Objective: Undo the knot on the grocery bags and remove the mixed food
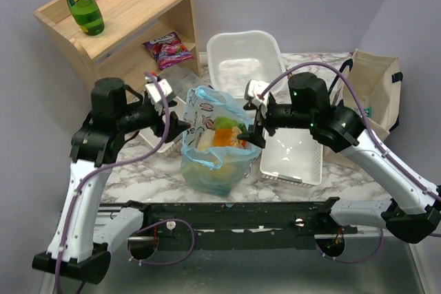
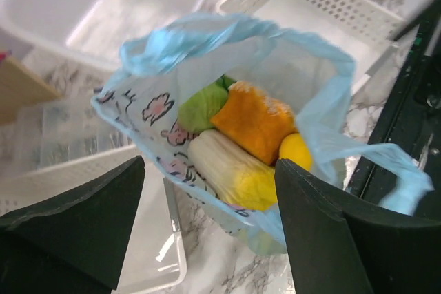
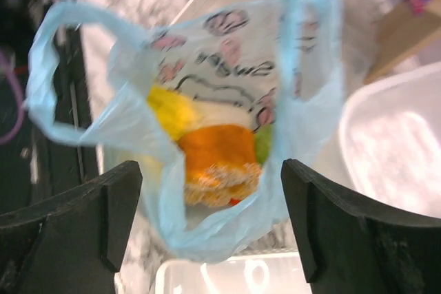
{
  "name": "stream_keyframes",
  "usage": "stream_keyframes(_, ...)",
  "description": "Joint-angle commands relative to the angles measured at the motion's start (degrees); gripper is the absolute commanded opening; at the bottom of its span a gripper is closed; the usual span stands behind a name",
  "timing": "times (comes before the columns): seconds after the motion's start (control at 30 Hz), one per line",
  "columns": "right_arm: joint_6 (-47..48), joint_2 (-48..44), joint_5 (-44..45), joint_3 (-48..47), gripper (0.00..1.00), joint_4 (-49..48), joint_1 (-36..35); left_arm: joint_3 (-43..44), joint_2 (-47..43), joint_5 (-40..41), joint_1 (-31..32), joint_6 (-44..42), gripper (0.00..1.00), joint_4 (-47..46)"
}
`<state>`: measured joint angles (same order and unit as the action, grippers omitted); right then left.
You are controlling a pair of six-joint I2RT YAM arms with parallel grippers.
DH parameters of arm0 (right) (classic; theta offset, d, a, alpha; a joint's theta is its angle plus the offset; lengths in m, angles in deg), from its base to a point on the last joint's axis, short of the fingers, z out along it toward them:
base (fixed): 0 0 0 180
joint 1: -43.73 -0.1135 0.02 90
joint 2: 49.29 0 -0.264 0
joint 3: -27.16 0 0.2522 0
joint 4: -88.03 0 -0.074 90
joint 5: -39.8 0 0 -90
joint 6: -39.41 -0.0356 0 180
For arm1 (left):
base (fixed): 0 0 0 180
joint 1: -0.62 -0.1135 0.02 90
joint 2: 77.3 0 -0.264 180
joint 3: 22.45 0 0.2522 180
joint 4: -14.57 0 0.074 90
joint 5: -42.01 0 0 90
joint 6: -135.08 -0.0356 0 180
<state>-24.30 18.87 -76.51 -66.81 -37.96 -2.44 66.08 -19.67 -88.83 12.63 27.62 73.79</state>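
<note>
The light-blue plastic bag [image 1: 212,166] stands open at the table's middle, its loop handles [image 2: 207,32] apart; no knot shows. Inside lie a yellow-white cabbage [image 2: 227,170], a small green cabbage [image 2: 200,108], golden-brown bread [image 2: 255,122] and a yellow fruit [image 2: 296,151]. My left gripper [image 1: 180,131] is open and empty just left of the bag's mouth, its jaws wide either side of the near rim [image 2: 210,170]. My right gripper [image 1: 251,135] is open and empty at the bag's right rim [image 3: 211,170], with the bread [image 3: 217,160] below it.
A white basin [image 1: 241,53] stands behind the bag and a white perforated basket [image 1: 293,153] to its right. A beige canvas tote [image 1: 375,84] is at far right. A wooden shelf [image 1: 138,5] at back left holds a green bottle [image 1: 83,1] and a purple packet [image 1: 167,48].
</note>
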Motion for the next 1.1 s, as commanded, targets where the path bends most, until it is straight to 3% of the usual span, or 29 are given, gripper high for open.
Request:
stream_keyframes(0.0, -15.3, 3.8, 14.5, -2.5, 0.95, -11.9, -0.1, 0.5, -3.3, -10.3, 2.8, -4.7, 0.77, 2.2)
stream_keyframes(0.1, -19.0, 10.8, 21.6, -5.1, 0.98, -13.0, 0.4, -0.7, -1.2, -3.6, 11.0, -7.8, 0.77, 2.6)
stream_keyframes(0.23, -21.8, 17.9, 19.3, -7.2, 0.96, -11.7, 2.5, -5.8, 1.3, 5.0, 20.7, -10.6, 0.81, 1.8)
stream_keyframes(0.27, -21.9, 18.7, 18.8, -6.7, 0.90, -11.8, 3.1, -7.1, 2.0, 5.8, 21.9, -12.4, 0.83, 3.6)
stream_keyframes(0.3, -22.0, 19.1, 17.7, -5.9, 0.80, -11.7, 3.8, -9.0, 2.4, 7.6, 23.6, -14.0, 0.97, 4.6)
stream_keyframes(0.37, -22.8, 19.8, 15.7, -4.3, 0.63, -11.3, 6.0, -15.1, 1.6, 11.2, 26.8, -16.7, 0.98, 5.1)
stream_keyframes(0.5, -25.1, 20.0, 6.6, -3.1, 0.16, -8.5, 12.1, -28.2, -5.5, 13.6, 34.4, -24.8, 0.66, 8.0)
stream_keyframes(0.57, -25.6, 19.6, 0.7, -2.2, 0.01, -6.6, 14.4, -32.6, -10.1, 15.0, 38.3, -26.5, 0.47, 8.4)
stream_keyframes(0.63, -23.1, 19.1, -4.7, 0.3, 0.01, -4.1, 14.4, -36.1, -12.9, 17.2, 41.7, -28.0, 0.30, 8.9)
stream_keyframes(0.73, -22.6, 18.2, -8.2, 4.8, 0.01, -4.2, 14.5, -39.8, -15.8, 19.6, 45.9, -32.0, 0.25, 10.1)
stream_keyframes(0.77, -22.2, 18.3, -8.4, 5.6, 0.01, -4.4, 14.5, -40.8, -16.8, 21.3, 46.9, -33.1, 0.35, 9.7)
stream_keyframes(0.8, -21.9, 18.5, -8.3, 5.6, 0.02, -4.4, 14.5, -41.0, -18.0, 22.4, 47.5, -33.4, 0.54, 9.1)
stream_keyframes(0.83, -21.7, 18.6, -7.9, 5.0, 0.12, -4.3, 14.5, -40.0, -19.2, 23.6, 47.4, -32.1, 0.72, 7.9)
stream_keyframes(0.87, -21.7, 18.5, -7.5, 4.2, 0.27, -4.2, 14.5, -37.9, -19.9, 24.1, 47.3, -29.7, 0.80, 6.9)
stream_keyframes(0.93, -21.6, 17.9, -6.6, 2.1, 0.39, -4.2, 14.5, -32.0, -21.1, 20.3, 44.9, -25.6, 0.89, 7.3)
stream_keyframes(1.07, -22.6, 16.2, -5.2, 0.6, 0.54, -5.4, 14.5, -21.5, -21.9, 10.1, 35.7, -15.6, 0.92, 5.6)
